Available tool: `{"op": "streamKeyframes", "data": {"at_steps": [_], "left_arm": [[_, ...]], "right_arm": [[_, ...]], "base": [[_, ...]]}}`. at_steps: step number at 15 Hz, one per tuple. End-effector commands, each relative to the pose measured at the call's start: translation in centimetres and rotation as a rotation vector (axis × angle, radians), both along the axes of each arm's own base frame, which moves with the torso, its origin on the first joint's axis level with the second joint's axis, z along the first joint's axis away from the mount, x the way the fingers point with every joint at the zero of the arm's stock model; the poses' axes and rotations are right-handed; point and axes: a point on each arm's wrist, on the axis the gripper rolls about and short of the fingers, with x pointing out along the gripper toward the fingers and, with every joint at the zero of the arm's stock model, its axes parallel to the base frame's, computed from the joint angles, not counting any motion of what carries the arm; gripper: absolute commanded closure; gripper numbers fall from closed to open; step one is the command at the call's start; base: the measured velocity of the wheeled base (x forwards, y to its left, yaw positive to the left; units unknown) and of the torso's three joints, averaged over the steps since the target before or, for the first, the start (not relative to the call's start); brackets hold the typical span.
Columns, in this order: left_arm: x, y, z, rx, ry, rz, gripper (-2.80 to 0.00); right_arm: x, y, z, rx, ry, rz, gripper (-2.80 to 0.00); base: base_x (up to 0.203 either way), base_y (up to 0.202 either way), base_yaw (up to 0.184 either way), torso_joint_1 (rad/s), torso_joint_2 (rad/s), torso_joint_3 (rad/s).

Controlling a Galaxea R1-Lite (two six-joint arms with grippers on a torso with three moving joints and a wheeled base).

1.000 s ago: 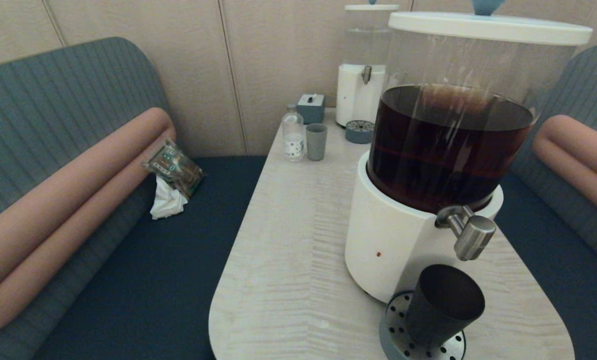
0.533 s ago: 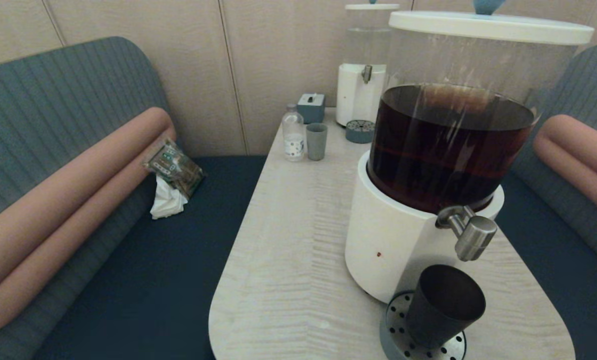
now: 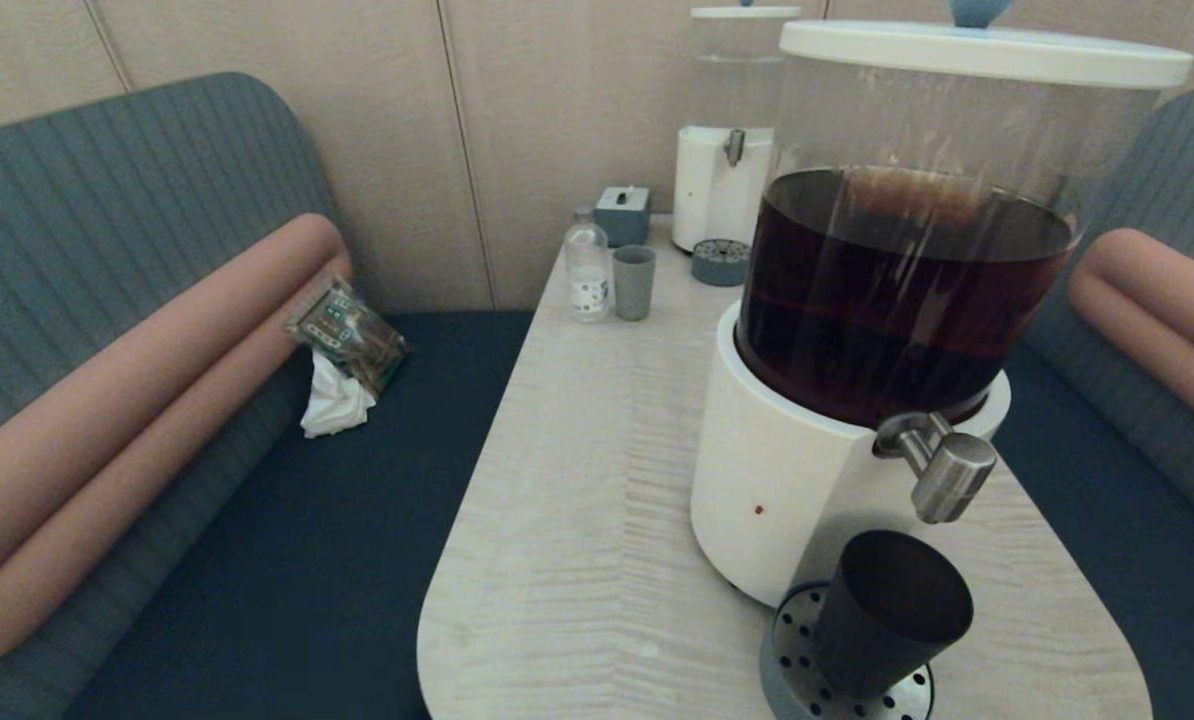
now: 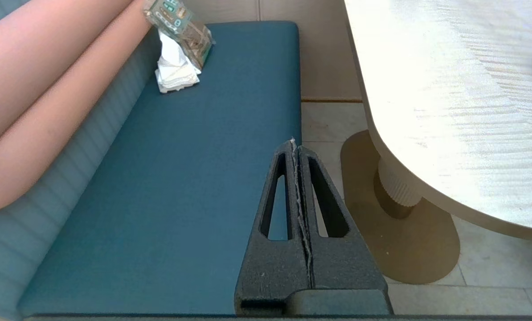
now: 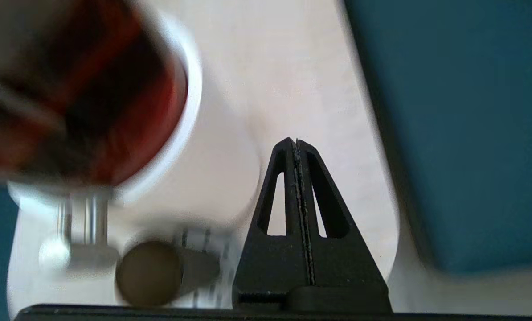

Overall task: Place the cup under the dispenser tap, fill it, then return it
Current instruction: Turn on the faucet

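Note:
The matte black cup (image 3: 889, 625) stands upright on the round perforated drip tray (image 3: 795, 668), at the table's near right, just below the brushed-steel dispenser tap (image 3: 942, 470). The tap juts from the white-based dispenser (image 3: 787, 480) holding dark brown liquid. Neither gripper shows in the head view. My right gripper (image 5: 296, 141) is shut and empty, hovering beside the dispenser with the cup (image 5: 150, 273) and the tap (image 5: 87, 256) off to one side. My left gripper (image 4: 292, 142) is shut and empty, parked over the blue bench seat beside the table.
At the table's far end stand a smaller clear-liquid dispenser (image 3: 722, 180) with its own drip tray (image 3: 720, 262), a grey-green tumbler (image 3: 633, 283), a small bottle (image 3: 587, 268) and a grey box (image 3: 622, 215). A snack packet and tissue (image 3: 342, 350) lie on the left bench.
The head view has shifted very slightly; the cup stays on the drip tray under the tap. Nothing else has visibly moved.

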Motion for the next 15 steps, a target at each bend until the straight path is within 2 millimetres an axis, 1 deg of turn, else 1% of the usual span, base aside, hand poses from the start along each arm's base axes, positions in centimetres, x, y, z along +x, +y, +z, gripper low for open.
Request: {"op": "streamKeyframes", "data": {"at_steps": [1,3,5,9,11,13,15], "left_arm": [[0.0,0.0,0.0,0.0,0.002,0.0,0.0],[0.0,0.0,0.0,0.0,0.002,0.0,0.0],[0.0,0.0,0.0,0.0,0.001,0.0,0.0],[0.0,0.0,0.0,0.0,0.001,0.0,0.0],[0.0,0.0,0.0,0.0,0.002,0.0,0.0],[0.0,0.0,0.0,0.0,0.002,0.0,0.0],[0.0,0.0,0.0,0.0,0.001,0.0,0.0]], "right_arm": [[0.4,0.7,-0.1,0.041,0.119,0.113,0.0],[-0.7,0.8,0.6,0.143,0.182,0.247,0.0],[-1.1,0.9,0.7,0.205,0.209,0.335,0.0],[-0.1,1.1,0.5,0.256,0.263,0.302,0.0],[0.3,1.3,0.9,0.263,0.252,0.313,0.0],[0.7,1.6,1.6,0.285,0.19,0.425,0.0],[1.7,2.0,1.5,0.294,0.17,0.518,0.0]], "base": [[0.0,0.0,0.0,0.0,0.0,0.0],[0.0,0.0,0.0,0.0,0.0,0.0],[0.0,0.0,0.0,0.0,0.0,0.0],[0.0,0.0,0.0,0.0,0.0,0.0],[0.0,0.0,0.0,0.0,0.0,0.0],[0.0,0.0,0.0,0.0,0.0,0.0],[0.0,0.0,0.0,0.0,0.0,0.0]]}}
